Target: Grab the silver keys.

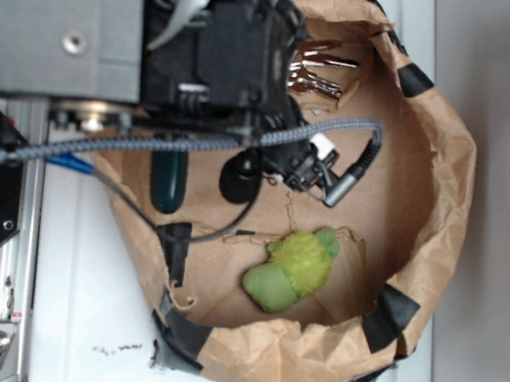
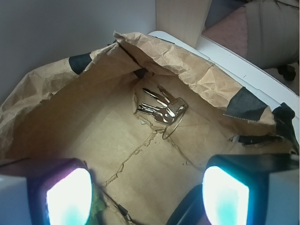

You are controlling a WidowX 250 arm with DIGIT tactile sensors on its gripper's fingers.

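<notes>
Where the brown paper bin rises into its crumpled far wall, the silver keys lie flat on the bin's floor, fanned out with their blades pointing toward that wall and their thin ring trailing back toward the middle of the bin. Nothing touches them. In the exterior view the same keys show at the bin's upper edge, half hidden behind the black arm.

The pincer hangs above the bin's floor, short of the keys, with its two fingers spread wide and bare paper showing between them; it grips nothing. A jagged tear in the bin's floor runs from near the keys back toward the pincer.

Elsewhere in the bin, well apart from the keys, a green plush toy lies near the opposite wall, and a dark green capsule lies by the side wall next to the robot's base. A braided grey cable crosses over the bin from the arm. Black tape patches hold the bin's rim at several points. The bin sits on a white bench.
</notes>
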